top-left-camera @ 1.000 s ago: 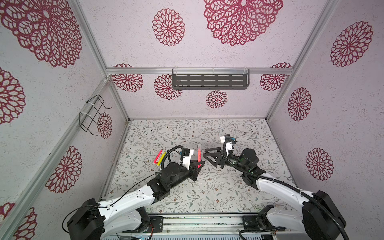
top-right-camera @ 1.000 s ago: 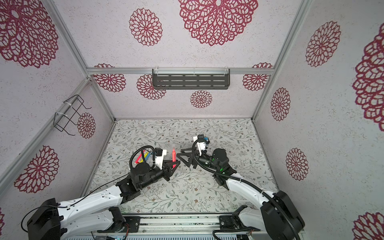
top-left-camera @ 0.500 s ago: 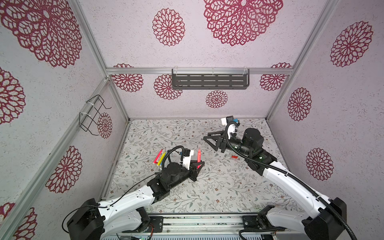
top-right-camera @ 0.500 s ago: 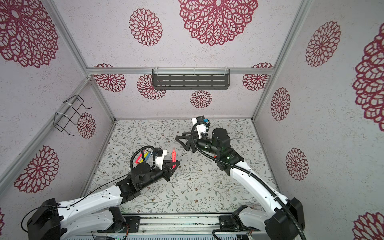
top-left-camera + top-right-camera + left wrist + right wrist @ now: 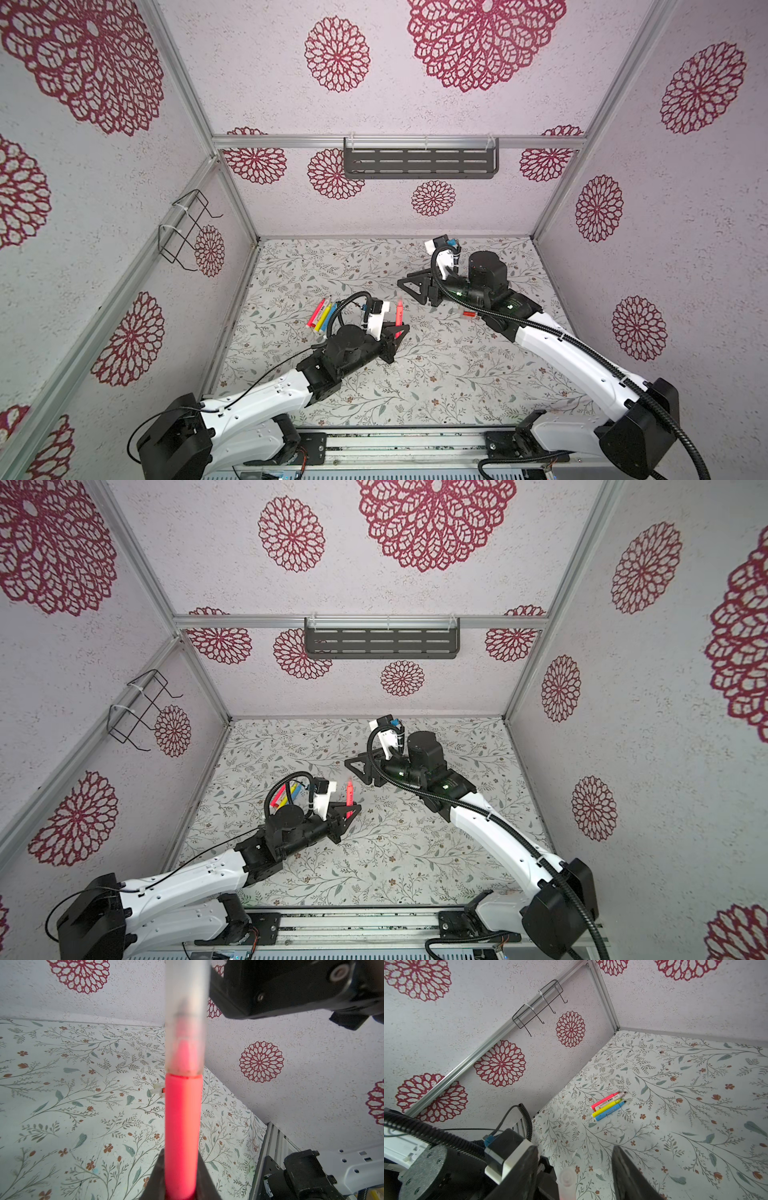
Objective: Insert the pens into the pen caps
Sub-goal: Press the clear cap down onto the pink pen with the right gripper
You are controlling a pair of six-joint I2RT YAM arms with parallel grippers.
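My left gripper (image 5: pixel 398 331) (image 5: pixel 350 811) (image 5: pixel 181 1159) is shut on a red pen (image 5: pixel 399 311) (image 5: pixel 349 792) (image 5: pixel 182 1118) and holds it upright. A pale translucent cap (image 5: pixel 186 1022) sits over the pen's tip. My right gripper (image 5: pixel 409 287) (image 5: pixel 356 767) (image 5: pixel 574 1149) hangs raised just behind the pen, open and holding nothing. In the right wrist view the capped end (image 5: pixel 566 1181) shows below it. Pink (image 5: pixel 604 1099), yellow (image 5: pixel 607 1108) and blue (image 5: pixel 608 1113) pens (image 5: pixel 320 314) lie side by side at the left. Loose pen caps (image 5: pixel 158 1091), one red (image 5: pixel 468 314), lie by the right arm.
A white pen with a red end (image 5: pixel 610 1102) lies in the row between the pink and the yellow one. A dark slotted shelf (image 5: pixel 419 163) hangs on the back wall and a wire rack (image 5: pixel 187 228) on the left wall.
My right gripper has lifted off the red pen's top and drawn back toward the rear. The left gripper has held the pen still.
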